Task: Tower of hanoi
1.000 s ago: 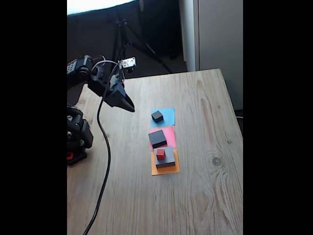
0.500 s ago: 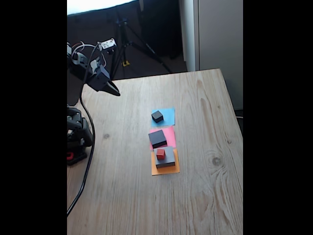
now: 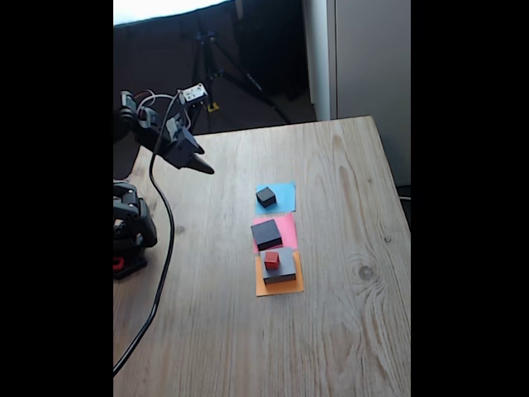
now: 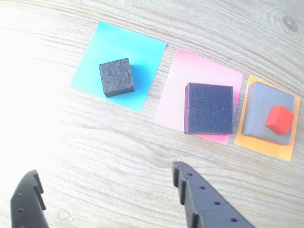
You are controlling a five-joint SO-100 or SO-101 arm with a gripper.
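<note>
Three paper squares lie in a row on the wooden table. A small black block [image 3: 265, 196] [image 4: 116, 77] sits on the blue one. On the pink square rests a mid-sized black block [image 3: 266, 233] [image 4: 209, 108]. The largest, grey block [image 3: 283, 270] [image 4: 260, 110] is on the orange paper, with the tiny red cube [image 3: 271, 260] [image 4: 279, 119] on top of it. My gripper [image 3: 205, 168] [image 4: 104, 170] hangs above the table, up and left of the blocks in the fixed view. It is open, with nothing between its fingers.
The arm's base [image 3: 131, 231] stands at the table's left edge, with a black cable [image 3: 157, 281] trailing down across the wood. A tripod [image 3: 216, 66] stands behind the table. Bare wood [image 3: 347, 273] surrounds the papers.
The gripper swung back up and left from its place a second ago, then came slightly right and down again. The blocks have not moved.
</note>
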